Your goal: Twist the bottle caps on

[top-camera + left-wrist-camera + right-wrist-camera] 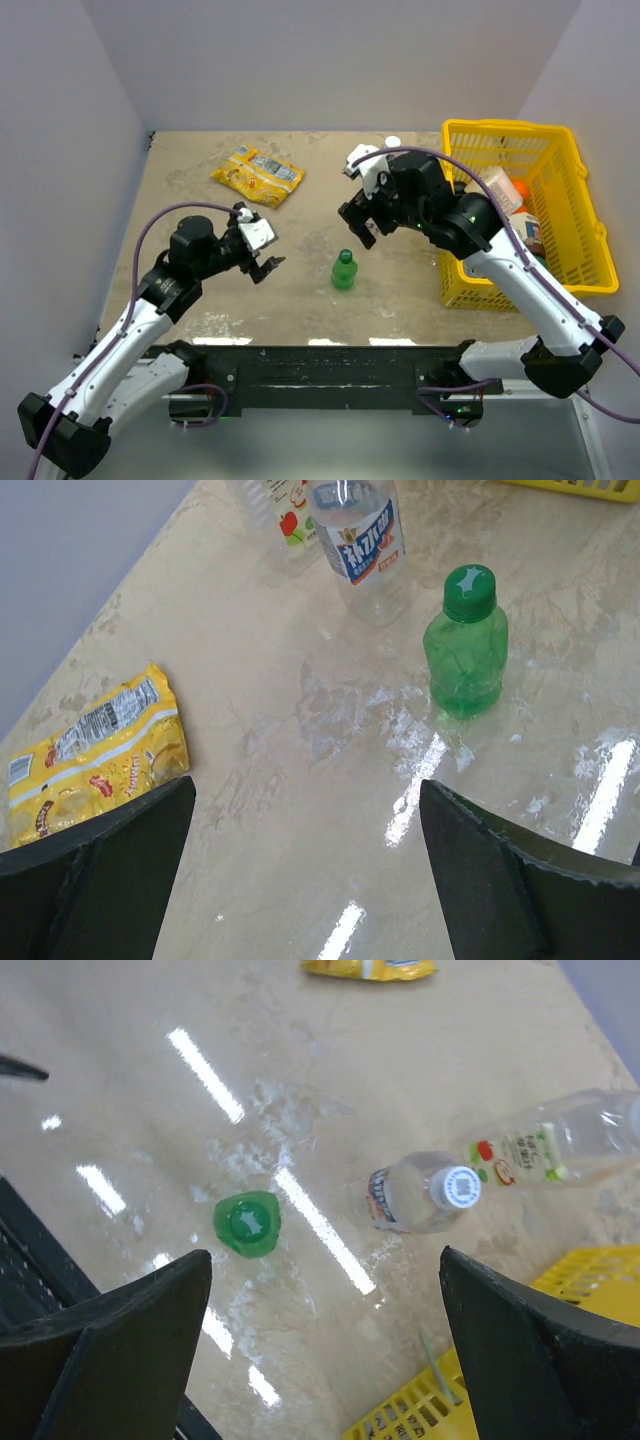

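**Both grippers open and empty, green bottle capped between them**

Top view: the left gripper [262, 250] hangs over the table [300, 300] with its jaws spread wide and nothing in them. The right gripper [358, 222] is equally wide open and empty. The green bottle [343, 271] stands upright between the two, right of the left gripper and just on the near side of the right one, touching neither. A yellow snack packet [258, 175] lies beyond the left gripper. A yellow basket [530, 215] holding bulkier containers sits to the right of the right arm. A small white round thing [393, 142] shows just beyond the right gripper; I cannot tell whether it is a loose cap or sits on a bottle.

Left wrist view: the left gripper [308, 790] is open with only bare table between its fingers [100, 880]. The green bottle [465, 655] is ahead and to the right, with its green cap [468, 588] on. Farther ahead stand the blue-labelled clear bottle [358, 545] and, beside it, the fruit-labelled clear bottle [285, 520], both tops cut off by the frame. The packet [95, 750] lies just ahead of the left finger.

Right wrist view: the right gripper [328, 1260] gapes and holds nothing. The green bottle [247, 1224], seen from above, is just ahead of the left-hand finger [110, 1360]. The blue-labelled clear bottle [400, 1195] stands ahead, nearer the right-hand finger, with a white cap [462, 1187] on it. The fruit-labelled clear bottle [555, 1145] is beyond it, its top out of frame. The basket [420, 1410] edge lies between the fingers, low in the frame.
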You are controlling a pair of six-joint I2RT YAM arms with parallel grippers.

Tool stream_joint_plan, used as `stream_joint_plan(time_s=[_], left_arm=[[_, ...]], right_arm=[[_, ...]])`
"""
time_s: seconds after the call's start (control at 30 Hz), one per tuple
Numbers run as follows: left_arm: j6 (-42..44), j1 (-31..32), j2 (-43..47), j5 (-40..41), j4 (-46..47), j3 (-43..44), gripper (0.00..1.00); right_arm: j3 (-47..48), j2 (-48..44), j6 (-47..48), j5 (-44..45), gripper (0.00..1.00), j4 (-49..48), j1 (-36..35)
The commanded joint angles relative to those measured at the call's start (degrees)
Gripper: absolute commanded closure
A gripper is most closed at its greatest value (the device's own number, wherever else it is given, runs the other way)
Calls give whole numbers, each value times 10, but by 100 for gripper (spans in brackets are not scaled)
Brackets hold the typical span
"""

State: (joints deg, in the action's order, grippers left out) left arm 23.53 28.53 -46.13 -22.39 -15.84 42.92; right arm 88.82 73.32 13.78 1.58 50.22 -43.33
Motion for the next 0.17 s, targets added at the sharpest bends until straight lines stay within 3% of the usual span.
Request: stream_joint_plan(time_s=[0.0,0.13], left_arm=[[-73,-26,-2,-18,70,-9,0],[-104,-54,-9,-12,92,-7,0]], right_arm=[[20,22,-119,103,1,29,1],[10,17,-130,109,1,-1,2]])
